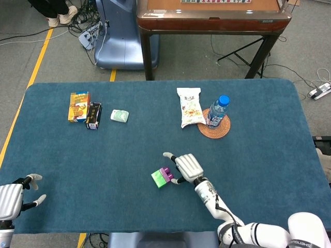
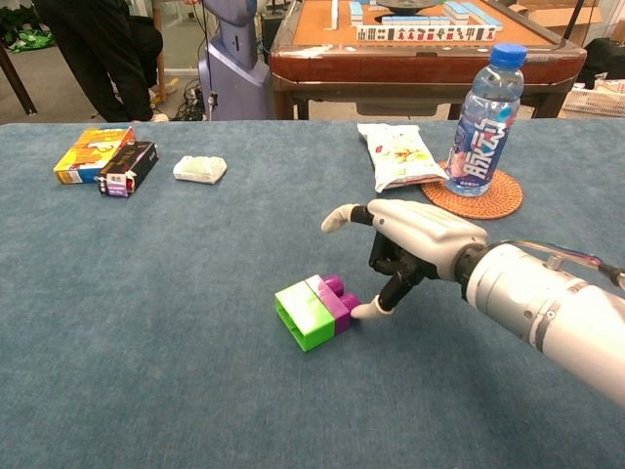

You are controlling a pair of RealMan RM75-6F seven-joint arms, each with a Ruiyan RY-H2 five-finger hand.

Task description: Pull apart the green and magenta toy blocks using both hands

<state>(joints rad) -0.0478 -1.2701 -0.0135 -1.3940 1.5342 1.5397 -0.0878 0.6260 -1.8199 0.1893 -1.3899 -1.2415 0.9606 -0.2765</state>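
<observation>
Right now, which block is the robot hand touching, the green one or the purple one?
The magenta block. The right robot hand touches its studded end with a fingertip. The green block is joined on the far side, away from the hand.

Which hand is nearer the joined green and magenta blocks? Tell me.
Right. The right hand touches the magenta end of the blocks with a fingertip; the left hand sits far off at the table's near-left edge.

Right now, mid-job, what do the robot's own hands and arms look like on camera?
The right hand has a silver-grey ribbed back, black joints and pale fingertips. Its forearm is a glossy white-silver cylinder with thin cables running along the top. The left hand, at the frame edge, has the same silver shell and pale tips.
</observation>
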